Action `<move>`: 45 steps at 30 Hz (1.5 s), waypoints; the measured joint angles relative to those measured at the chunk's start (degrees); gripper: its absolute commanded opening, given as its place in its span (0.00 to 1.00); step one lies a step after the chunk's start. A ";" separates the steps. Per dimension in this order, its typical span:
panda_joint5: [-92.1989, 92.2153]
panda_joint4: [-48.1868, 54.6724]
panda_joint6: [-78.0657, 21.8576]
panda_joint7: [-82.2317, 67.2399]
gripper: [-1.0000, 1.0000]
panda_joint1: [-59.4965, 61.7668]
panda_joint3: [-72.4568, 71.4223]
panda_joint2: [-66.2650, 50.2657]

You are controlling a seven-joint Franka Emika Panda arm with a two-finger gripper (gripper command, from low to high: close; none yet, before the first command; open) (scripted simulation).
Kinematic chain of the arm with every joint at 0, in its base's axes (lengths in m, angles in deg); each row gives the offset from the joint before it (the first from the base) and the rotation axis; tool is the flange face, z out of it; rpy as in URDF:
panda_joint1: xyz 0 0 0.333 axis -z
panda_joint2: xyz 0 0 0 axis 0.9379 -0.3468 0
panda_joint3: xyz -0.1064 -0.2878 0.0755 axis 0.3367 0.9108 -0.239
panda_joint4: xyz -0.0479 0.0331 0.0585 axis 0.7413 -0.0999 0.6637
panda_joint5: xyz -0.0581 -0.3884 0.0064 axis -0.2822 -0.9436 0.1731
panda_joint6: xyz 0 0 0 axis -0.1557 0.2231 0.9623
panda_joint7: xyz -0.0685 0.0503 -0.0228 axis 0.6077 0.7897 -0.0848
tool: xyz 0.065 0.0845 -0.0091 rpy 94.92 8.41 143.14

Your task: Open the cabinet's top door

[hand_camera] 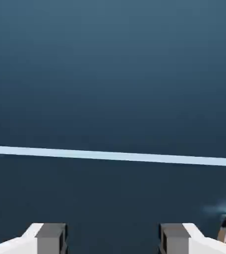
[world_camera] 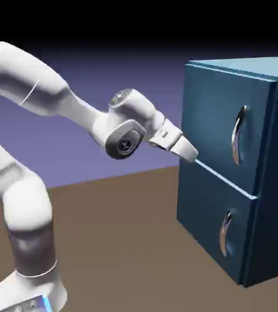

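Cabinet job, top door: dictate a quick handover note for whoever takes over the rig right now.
Gripper: open, holding nothing, tips close to the cabinet front near the seam between the two panels; contact cannot be told.
Top door: shut, flush with the front. Its silver handle is off to the exterior view's right of the gripper, untouched.
Lower panel: shut.
Done: approach to the cabinet front.
Left: get to the top handle, close on it, pull the door open.

No legible text or labels.
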 measured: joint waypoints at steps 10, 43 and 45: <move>-24.92 3.13 -1.66 -12.97 0.50 -8.61 10.88 6.21; -107.15 13.45 -7.13 -55.78 0.50 -37.01 46.79 26.70; -112.13 14.08 -7.46 -58.37 0.50 -38.73 48.97 27.94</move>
